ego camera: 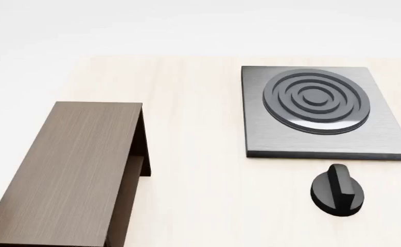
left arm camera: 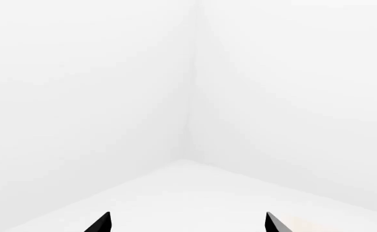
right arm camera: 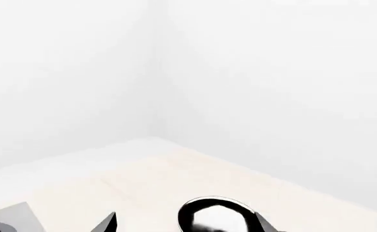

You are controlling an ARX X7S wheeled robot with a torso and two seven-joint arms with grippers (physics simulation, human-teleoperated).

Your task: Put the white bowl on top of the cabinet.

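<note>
The white bowl is in none of the views. The dark brown wood-grain cabinet (ego camera: 63,170) stands at the left of the pale table in the head view, its flat top bare and its inner shelf showing on its right side. Only a dark tip of my left gripper shows at the left edge of the head view. My left gripper (left arm camera: 188,224) is open and empty, with only its two dark fingertips (left arm camera: 101,224) showing against white walls and floor. My right gripper (right arm camera: 187,224) is open above the table. A glossy black round thing with a pale centre (right arm camera: 217,215) lies just beyond and between its fingertips (right arm camera: 107,223).
A grey square stove plate (ego camera: 255,128) with raised dark rings lies at the right of the table, and its corner shows in the right wrist view (right arm camera: 7,220). A black knob (ego camera: 336,189) sits in front of it. White walls surround the table (ego camera: 200,195).
</note>
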